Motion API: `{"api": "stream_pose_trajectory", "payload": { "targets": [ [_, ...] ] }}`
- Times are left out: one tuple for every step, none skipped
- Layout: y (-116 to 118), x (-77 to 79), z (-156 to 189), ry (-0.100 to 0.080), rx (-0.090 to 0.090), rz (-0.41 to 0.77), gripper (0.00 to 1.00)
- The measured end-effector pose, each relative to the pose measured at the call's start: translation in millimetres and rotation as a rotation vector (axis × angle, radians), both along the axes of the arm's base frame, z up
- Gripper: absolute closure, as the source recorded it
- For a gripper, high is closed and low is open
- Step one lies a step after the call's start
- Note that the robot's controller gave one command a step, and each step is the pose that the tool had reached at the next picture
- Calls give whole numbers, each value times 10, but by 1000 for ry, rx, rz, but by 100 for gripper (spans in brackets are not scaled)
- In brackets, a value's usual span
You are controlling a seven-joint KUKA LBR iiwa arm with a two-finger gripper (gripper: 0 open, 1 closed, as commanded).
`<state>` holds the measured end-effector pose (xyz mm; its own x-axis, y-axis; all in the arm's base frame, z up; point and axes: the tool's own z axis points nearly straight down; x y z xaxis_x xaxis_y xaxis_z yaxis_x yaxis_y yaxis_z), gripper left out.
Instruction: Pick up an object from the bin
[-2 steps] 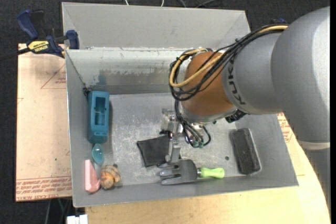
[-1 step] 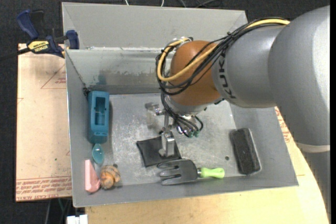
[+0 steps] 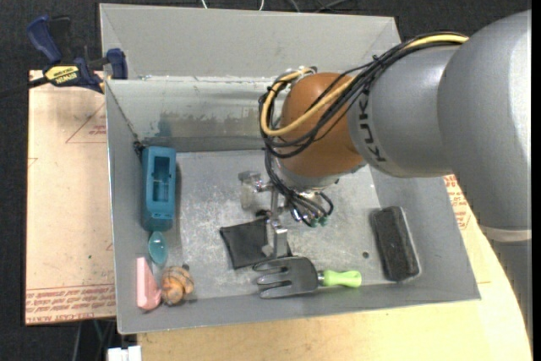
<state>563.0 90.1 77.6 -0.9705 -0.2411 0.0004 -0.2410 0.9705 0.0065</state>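
1. Bin (image 3: 194, 118): grey sheet metal with sloped walls and a scuffed, speckled floor.
2. Blue block (image 3: 159, 186): hard-looking plastic, long and rectangular with recesses in its top. It lies lengthwise along the left wall.
3. Teal drop (image 3: 158, 248): small, glossy and teardrop-shaped, just below the blue block.
4. Pink bar (image 3: 146, 283): matte with rounded ends, in the lower left corner. A shell (image 3: 177, 285), brown and cream with ribs, sits just beside it on the right.
5. Black sheet (image 3: 243, 243): thin, flat and matte, roughly square, rotated a bit. It lies at the centre of the floor.
6. Fork (image 3: 306, 277): grey tined head on the left, smooth bright green handle on the right. It lies flat near the front wall, just below the black sheet.
7. Black pad (image 3: 395, 243): thick oblong block with a rough dark surface, on the right side of the floor, well apart from the rest.
8. Arm: the grey housing comes in from the right. It carries a glossy orange cover (image 3: 321, 131) with yellow and black cables (image 3: 275, 110) looped over it.
9. Gripper (image 3: 275, 237): bare metal, pointing down at the right edge of the black sheet, just above the fork head. Contact with the sheet is not clear.
10. Gripper opening: cannot tell from this angle. Nothing is seen held.
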Motion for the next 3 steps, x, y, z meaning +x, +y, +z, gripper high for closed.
{"api": "stream_pose_trajectory", "payload": {
  "targets": [
    [-133, 61, -64, -12, 2, 309, 100],
    [-133, 62, -64, -12, 3, 309, 100],
    [-41, -78, 625, -6, 3, 300, 100]
  ]
}}
